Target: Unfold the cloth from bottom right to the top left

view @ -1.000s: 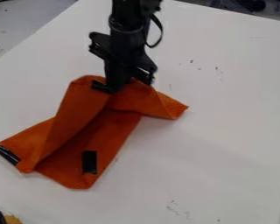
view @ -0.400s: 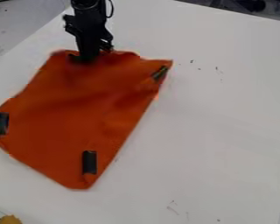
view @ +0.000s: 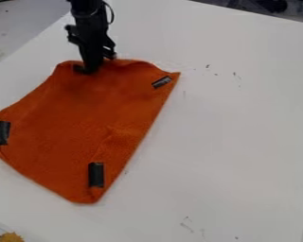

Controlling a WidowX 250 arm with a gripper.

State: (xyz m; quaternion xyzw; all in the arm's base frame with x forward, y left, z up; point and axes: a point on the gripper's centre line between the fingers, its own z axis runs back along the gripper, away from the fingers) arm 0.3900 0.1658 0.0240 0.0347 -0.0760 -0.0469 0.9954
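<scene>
The black gripper [view: 91, 70] hangs at the upper left, shut on the top edge of the orange cloth [view: 84, 123]. Spread over the left half of the white table, the cloth shows one broad face with a shallow crease toward its lower right. Black tape patches mark its left corner, its bottom corner and its upper right corner. The top edge bulges up a little around the grip, and the part between the fingers is hidden.
The white table [view: 230, 142] extends to the right of the cloth, with small dark marks on it. A yellow-brown object [view: 12, 237] lies at the bottom left edge. Dark items stand beyond the table's far edge at the upper right.
The gripper has moved up and left, pulling the cloth's top edge with it. The cloth went from folded and bunched to spread out; most recently its upper right corner shifted slightly left and down.
</scene>
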